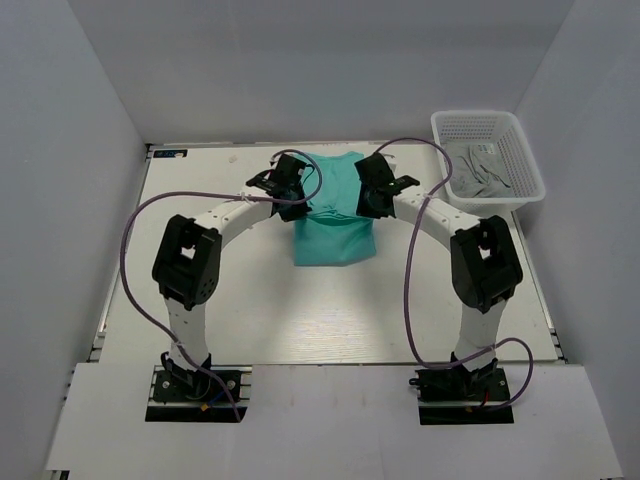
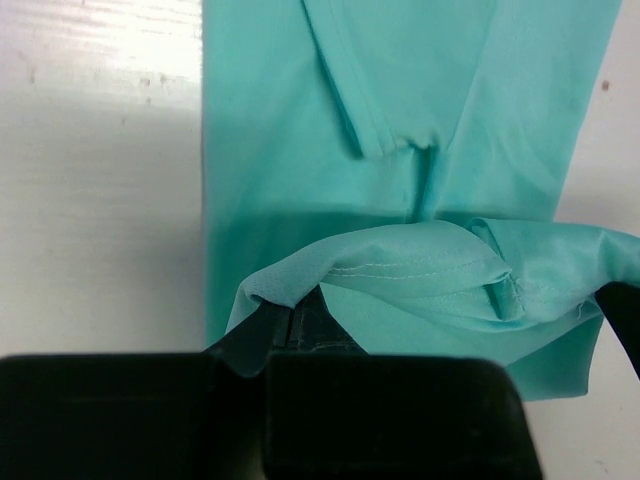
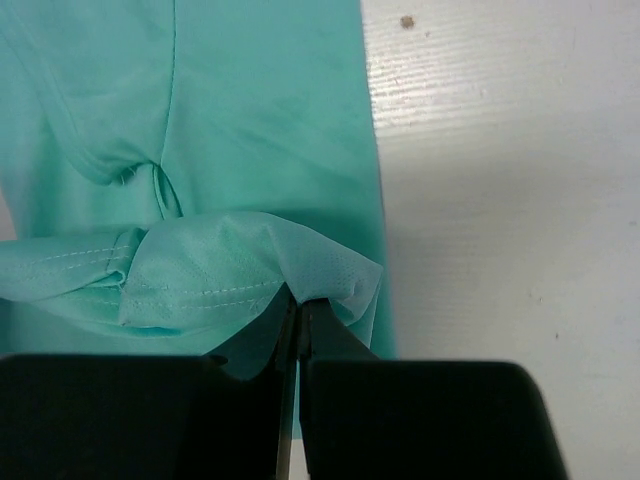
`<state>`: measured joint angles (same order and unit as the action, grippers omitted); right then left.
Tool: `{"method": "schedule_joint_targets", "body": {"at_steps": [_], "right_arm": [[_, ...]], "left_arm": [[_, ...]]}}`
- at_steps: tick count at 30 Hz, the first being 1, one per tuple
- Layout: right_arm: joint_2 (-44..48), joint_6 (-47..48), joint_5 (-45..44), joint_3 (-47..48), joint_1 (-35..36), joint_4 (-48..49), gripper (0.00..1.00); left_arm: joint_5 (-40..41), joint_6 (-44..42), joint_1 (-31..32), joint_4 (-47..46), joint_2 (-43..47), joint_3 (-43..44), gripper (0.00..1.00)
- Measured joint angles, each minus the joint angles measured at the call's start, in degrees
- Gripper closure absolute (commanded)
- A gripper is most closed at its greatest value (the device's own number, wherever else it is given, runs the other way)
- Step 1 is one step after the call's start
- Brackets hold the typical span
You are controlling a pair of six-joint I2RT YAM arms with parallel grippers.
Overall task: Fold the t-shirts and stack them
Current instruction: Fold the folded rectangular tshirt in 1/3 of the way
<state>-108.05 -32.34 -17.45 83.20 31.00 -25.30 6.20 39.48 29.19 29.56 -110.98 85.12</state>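
A turquoise-green t-shirt (image 1: pixel 333 228) lies partly folded at the middle of the table, its sleeves tucked inward. My left gripper (image 1: pixel 296 203) is shut on the hem corner at the shirt's left side, and the cloth (image 2: pixel 400 270) bunches up over its tips (image 2: pixel 292 312). My right gripper (image 1: pixel 368 203) is shut on the opposite hem corner, with the fabric (image 3: pixel 240 265) draped over its closed tips (image 3: pixel 299 303). Both grippers hold the stitched hem edge lifted above the flat lower layer (image 2: pixel 300 120), over the shirt's far half.
A white mesh basket (image 1: pixel 488 158) with grey cloth inside stands at the back right corner. Bare white table (image 1: pixel 320 310) lies in front of the shirt. Purple cables (image 1: pixel 130 240) loop beside both arms. Grey walls enclose the table.
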Motion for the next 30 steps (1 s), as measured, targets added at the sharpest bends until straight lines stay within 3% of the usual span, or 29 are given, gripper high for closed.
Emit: {"method": "schedule_joint_targets", "body": {"at_steps": [6,8,9,10,12,15,16,17,18,20,22,23,24,26,30], "right_arm": [[-4.7,1.5,2.5,3.9,-1.7,0.9,1.00],[-6.3,1.8,3.2,5.4,-2.2,0.9,0.94],[-7.1,2.2,3.8,6.1,-2.4,0.9,0.83],[-7.9,2.1,4.2,6.9,-2.6,0.9,0.77],[-9.5,2.7,5.0,8.6,-3.1,0.8,0.63],[-11.7,3.0,6.1,11.9,-3.8,0.4,0.41],[-12.7,3.1,6.3,13.5,-4.1,0.2,0.38],[-13.7,3.3,6.5,15.2,-4.5,0.0,0.33],[-14.8,3.4,6.8,17.5,-4.8,-0.7,0.31],[-17.1,3.6,7.2,22.6,-5.6,-2.0,0.30],[-18.5,3.7,7.9,26.9,-6.4,-2.3,0.28],[-18.4,3.7,8.3,27.6,-6.8,-2.2,0.20],[-17.7,3.8,8.8,27.6,-7.1,-2.0,0.20],[-15.4,4.3,10.1,25.0,-7.6,-1.1,0.10],[-5.9,4.7,13.5,11.6,-8.0,0.9,0.10]], "left_arm": [[-1.7,-1.1,-1.7,-1.1,-5.1,3.0,1.00],[-2.3,-1.6,-2.3,-1.5,-6.3,3.4,1.00],[-2.5,-1.7,-2.6,-1.5,-7.1,4.0,1.00],[-2.6,-1.8,-2.8,-1.6,-7.9,4.7,0.94],[-3.2,-2.5,-3.2,-1.8,-9.7,6.7,0.69],[-4.0,-3.2,-3.9,-2.2,-11.5,8.8,0.51],[-4.2,-3.6,-4.2,-2.2,-12.2,10.2,0.46],[-4.4,-4.0,-4.4,-2.2,-13.1,12.0,0.14],[-4.5,-4.9,-4.8,-2.2,-14.2,14.6,0.09],[-4.8,-5.1,-5.5,-0.7,-17.7,23.0,0.09],[-5.0,-5.9,-6.3,-0.2,-20.7,30.4,0.00],[-5.2,-6.1,-6.6,0.3,-21.1,32.4,0.00],[-5.6,-6.3,-7.0,0.5,-21.2,33.6,0.00],[-6.6,-6.7,-7.5,0.0,-19.8,32.4,0.00],[-8.6,-7.1,-8.2,-2.1,-11.8,18.4,0.00]]}}
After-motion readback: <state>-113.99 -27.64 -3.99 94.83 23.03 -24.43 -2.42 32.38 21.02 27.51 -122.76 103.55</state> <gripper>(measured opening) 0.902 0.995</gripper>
